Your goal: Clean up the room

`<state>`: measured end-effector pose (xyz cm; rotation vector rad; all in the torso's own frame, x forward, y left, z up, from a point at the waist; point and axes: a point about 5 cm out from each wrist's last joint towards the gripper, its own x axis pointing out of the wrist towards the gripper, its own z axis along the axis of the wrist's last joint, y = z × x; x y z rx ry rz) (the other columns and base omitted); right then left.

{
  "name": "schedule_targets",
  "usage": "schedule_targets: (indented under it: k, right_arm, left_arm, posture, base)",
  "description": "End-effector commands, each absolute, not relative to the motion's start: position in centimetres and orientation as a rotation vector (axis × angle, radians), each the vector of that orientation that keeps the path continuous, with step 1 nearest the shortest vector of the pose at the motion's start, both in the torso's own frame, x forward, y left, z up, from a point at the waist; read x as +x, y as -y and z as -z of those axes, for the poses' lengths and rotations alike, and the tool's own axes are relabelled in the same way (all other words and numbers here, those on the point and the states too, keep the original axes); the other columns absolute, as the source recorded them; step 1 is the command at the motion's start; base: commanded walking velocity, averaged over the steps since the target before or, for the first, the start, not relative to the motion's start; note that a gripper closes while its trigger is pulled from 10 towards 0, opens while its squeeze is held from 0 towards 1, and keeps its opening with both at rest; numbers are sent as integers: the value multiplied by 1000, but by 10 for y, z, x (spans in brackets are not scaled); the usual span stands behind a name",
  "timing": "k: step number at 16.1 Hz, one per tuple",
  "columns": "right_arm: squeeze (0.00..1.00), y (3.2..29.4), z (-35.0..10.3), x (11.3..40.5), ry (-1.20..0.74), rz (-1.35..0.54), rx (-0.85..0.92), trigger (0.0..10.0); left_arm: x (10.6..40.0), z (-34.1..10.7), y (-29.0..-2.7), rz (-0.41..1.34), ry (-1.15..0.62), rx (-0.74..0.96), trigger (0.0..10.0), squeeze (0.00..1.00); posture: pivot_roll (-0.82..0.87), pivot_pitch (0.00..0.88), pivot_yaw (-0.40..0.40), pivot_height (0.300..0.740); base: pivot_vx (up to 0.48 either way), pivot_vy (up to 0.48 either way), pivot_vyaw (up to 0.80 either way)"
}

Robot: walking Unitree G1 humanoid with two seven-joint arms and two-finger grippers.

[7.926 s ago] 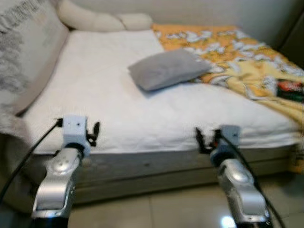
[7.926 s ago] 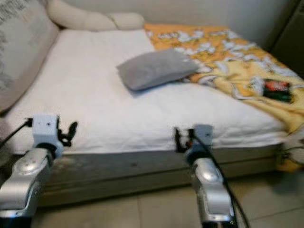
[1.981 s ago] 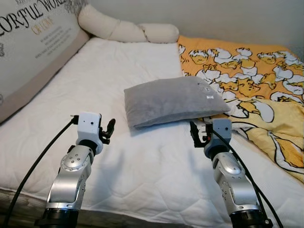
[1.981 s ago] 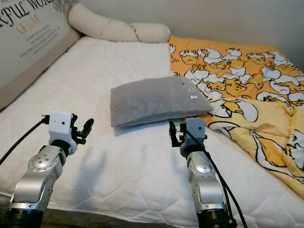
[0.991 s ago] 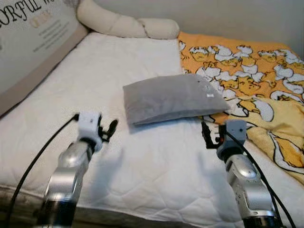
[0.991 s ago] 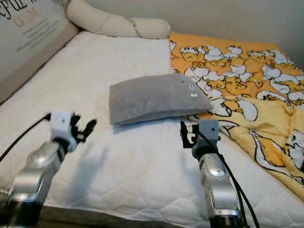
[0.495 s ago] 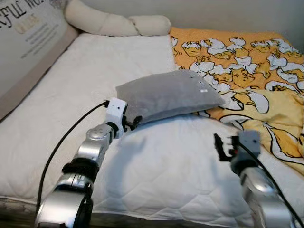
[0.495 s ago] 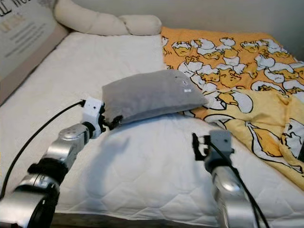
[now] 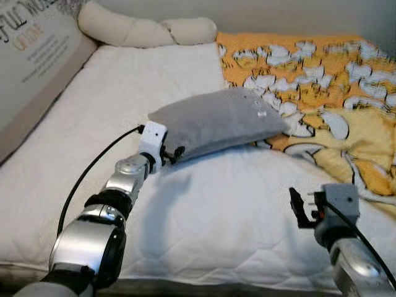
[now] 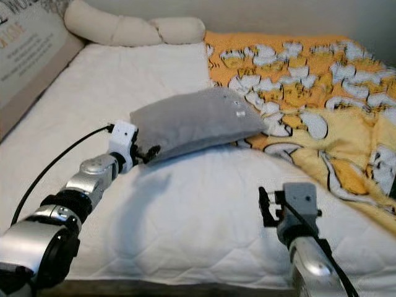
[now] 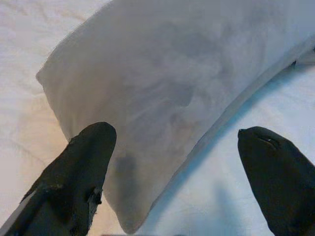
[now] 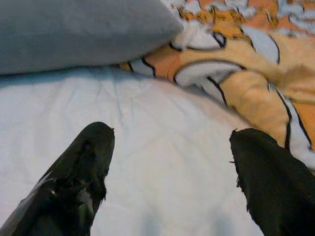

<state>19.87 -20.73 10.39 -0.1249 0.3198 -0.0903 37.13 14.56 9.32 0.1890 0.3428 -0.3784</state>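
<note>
left gripper at the near-left corner of the grey pillow

a soft grey rectangular pillow (image 9: 216,122) lies in the middle of a bed with a white quilted mattress cover (image 9: 204,210), its right end resting over the edge of an orange-yellow blanket printed with yellow egg-yolk characters in egg whites that covers the bed's right side. the left gripper (image 9: 171,153), on an outstretched silver arm, sits at the pillow's near-left corner. in the left wrist view its jaws stand wide, one black finger (image 11: 81,167) against the pillow's corner and the other over the white cover, with the corner lying between them; nothing is clamped. the right gripper (image 9: 299,208) hovers low over the near right part of the white cover, well apart from the pillow, its jaws wide and holding nothing, pointed toward the pillow's right end and the blanket edge. at the far end of the bed lies a long cream bolster cushion (image 9: 145,30). along the left side leans a large pale cushion with printed lettering (image 9: 31,49).
</note>
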Motion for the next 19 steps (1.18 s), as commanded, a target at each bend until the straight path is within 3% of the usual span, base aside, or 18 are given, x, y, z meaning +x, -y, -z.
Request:
schedule_targets:
  k: [1,2,3,12,13,14,18,19]
  right_arm:
    - [0,210,-111,195,-310,122,-129,10000]
    - [0,210,-114,192,-311,127,-128,10000]
    - [0,210,-116,189,-314,128,-126,10000]
    - [0,205,-130,167,-379,45,-190,10000]
    - [0,205,-131,165,-381,43,-189,10000]
    - [0,204,-132,164,-384,32,-187,10000]
    - [0,191,-136,164,-366,-149,-110,10000]
    - [0,180,-144,161,-341,-314,2,10000]
  left_arm:
    - [374,-97,-149,356,-344,271,10000,1000]
    - [376,-98,-152,327,-345,294,10000,882]
    - [378,-101,-156,284,-336,318,10000,0]
    - [369,-83,-170,198,-427,354,10000,0]
    - [368,-82,-173,184,-433,356,8078,0]
    - [369,-83,-172,190,-427,341,0,0]
    - [371,-86,-170,202,-420,336,0,0]
    - [371,-86,-171,202,-420,336,0,0]
  posture:
    - [-334,79,85,740]
    - [-335,93,85,740]
    - [-334,115,80,740]
    - [-386,190,9,740]
    - [-388,189,6,740]
    - [-385,187,8,740]
    - [-380,179,10,740]
    - [-380,179,10,740]
  base:
    - [0,0,0]
    - [0,0,0]
    - [0,0,0]
    - [0,0,0]
    - [0,0,0]
    - [0,0,0]
    - [0,0,0]
    - [0,0,0]
